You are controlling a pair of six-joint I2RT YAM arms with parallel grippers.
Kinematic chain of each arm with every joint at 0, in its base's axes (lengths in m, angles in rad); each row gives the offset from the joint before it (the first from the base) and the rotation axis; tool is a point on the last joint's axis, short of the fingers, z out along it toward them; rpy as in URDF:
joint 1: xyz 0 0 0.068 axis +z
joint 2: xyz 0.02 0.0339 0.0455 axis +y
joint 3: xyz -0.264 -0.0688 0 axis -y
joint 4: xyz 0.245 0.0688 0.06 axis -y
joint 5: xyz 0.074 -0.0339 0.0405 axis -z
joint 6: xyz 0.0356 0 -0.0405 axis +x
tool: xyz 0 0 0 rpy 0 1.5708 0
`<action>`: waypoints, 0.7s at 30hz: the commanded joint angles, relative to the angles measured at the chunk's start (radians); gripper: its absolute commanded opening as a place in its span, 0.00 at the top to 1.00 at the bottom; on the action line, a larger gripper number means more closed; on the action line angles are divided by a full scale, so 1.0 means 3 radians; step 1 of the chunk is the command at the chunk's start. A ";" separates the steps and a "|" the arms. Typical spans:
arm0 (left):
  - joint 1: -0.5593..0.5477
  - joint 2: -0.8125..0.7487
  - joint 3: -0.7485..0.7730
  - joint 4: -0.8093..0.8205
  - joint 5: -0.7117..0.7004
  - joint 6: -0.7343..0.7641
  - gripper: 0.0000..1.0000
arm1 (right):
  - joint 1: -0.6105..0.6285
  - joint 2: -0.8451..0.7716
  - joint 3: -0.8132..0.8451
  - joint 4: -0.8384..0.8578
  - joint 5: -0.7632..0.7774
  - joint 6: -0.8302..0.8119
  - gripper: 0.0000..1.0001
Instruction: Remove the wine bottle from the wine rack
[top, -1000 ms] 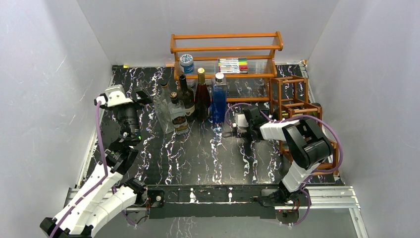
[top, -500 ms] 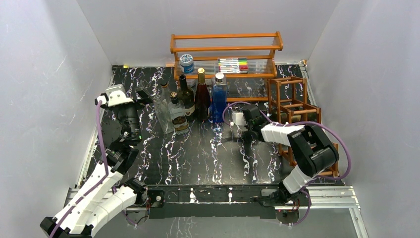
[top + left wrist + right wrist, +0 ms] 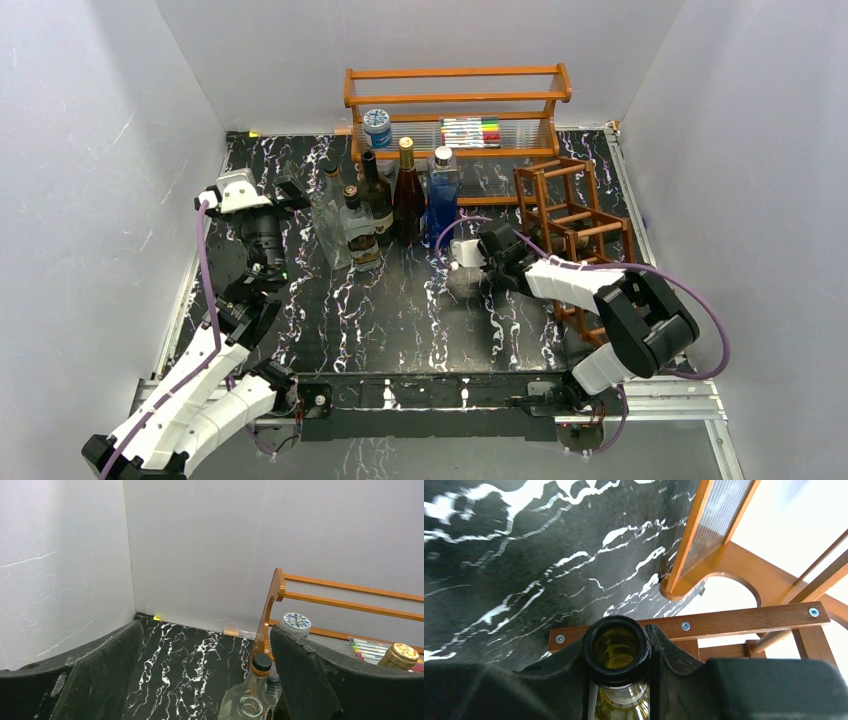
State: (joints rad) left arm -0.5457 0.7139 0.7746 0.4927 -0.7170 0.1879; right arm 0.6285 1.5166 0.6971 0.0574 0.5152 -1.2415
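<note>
The wine bottle (image 3: 462,284) is olive-green glass with an open mouth. It lies in the wine rack (image 3: 553,166), with its neck sticking out to the left. My right gripper (image 3: 497,262) is shut on its neck. In the right wrist view the bottle's mouth (image 3: 616,645) sits clamped in the gripper (image 3: 618,676), close in front of a bar of the rack (image 3: 734,621). The rack is a reddish-brown lattice and stands skewed at the right. My left gripper (image 3: 290,190) is open and empty at the left, and its fingers (image 3: 75,680) frame bare table in the left wrist view.
Several upright bottles (image 3: 390,205) stand in a group at the back centre, one clear bottle (image 3: 250,700) close to my left gripper. The orange shelf (image 3: 455,100) behind them holds a tin (image 3: 377,125) and markers (image 3: 470,132). White walls close in on three sides.
My right gripper has moved left with the bottle, whose base now shows. The rack has shifted left and stands skewed. The left arm has not moved.
</note>
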 commanded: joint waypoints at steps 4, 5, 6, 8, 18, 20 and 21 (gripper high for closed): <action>-0.0015 -0.0008 0.0031 0.0076 0.0046 -0.0054 0.02 | 0.0106 -0.0199 -0.0170 -0.0047 -0.0416 0.0313 1.00; -0.0014 -0.0008 0.0028 0.0078 0.0043 -0.0055 0.02 | 0.0107 -0.0209 -0.0153 -0.0044 -0.0376 0.0360 1.00; -0.0016 -0.0007 0.0031 0.0076 0.0043 -0.0056 0.02 | 0.0103 -0.0216 -0.0131 -0.0039 -0.0338 0.0411 1.00; -0.0017 -0.0016 0.0035 0.0079 0.0045 -0.0058 0.02 | 0.0102 -0.0238 -0.0113 -0.0076 -0.0335 0.0485 1.00; -0.0016 -0.0009 0.0029 0.0077 0.0047 -0.0059 0.02 | 0.0419 -0.0094 -0.0176 -0.0481 -0.0667 0.0451 1.00; -0.0017 -0.0004 0.0027 0.0075 0.0049 -0.0058 0.02 | 0.0482 -0.0076 -0.0146 -0.0594 -0.0767 0.0476 1.00; -0.0014 -0.0002 0.0030 0.0072 0.0053 -0.0055 0.02 | 0.0496 -0.0071 -0.0142 -0.0625 -0.0812 0.0501 1.00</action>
State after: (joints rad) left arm -0.5457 0.7166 0.7742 0.4854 -0.7162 0.1791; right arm 0.7300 1.4654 0.6552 0.0006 0.4808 -1.2350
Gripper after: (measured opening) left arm 0.981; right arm 0.428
